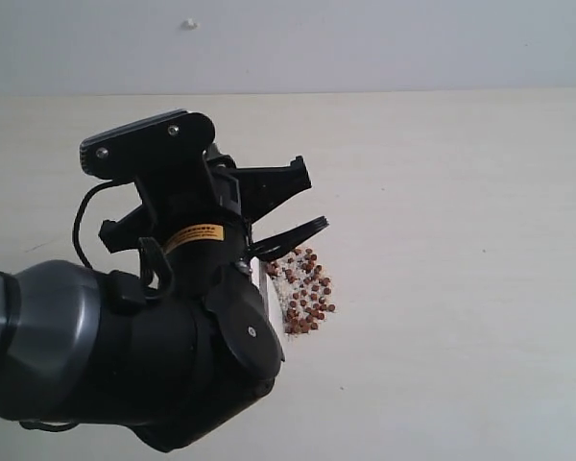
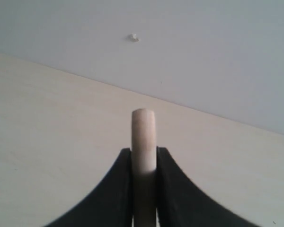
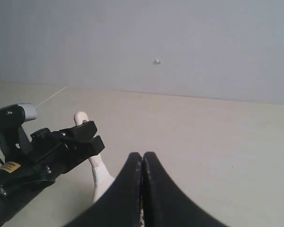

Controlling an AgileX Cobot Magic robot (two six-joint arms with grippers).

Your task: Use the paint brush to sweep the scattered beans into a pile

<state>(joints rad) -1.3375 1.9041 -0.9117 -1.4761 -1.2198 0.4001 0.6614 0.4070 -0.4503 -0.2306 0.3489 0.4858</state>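
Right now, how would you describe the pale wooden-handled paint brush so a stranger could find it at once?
Start at the wide cream tabletop and find the bulky black left gripper above it. The pale wooden paint brush handle, rounded at its end, is pinched between its jaws. Unlike the tiny reddish-brown beans beside it, it is one long, light-coloured piece.

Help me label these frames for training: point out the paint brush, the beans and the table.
paint brush (image 2: 144, 128): left wrist view, near the rounded end of its wooden handle.
beans (image 1: 304, 292): exterior view, middle of the cluster.
table (image 1: 461, 240): exterior view, bare top.
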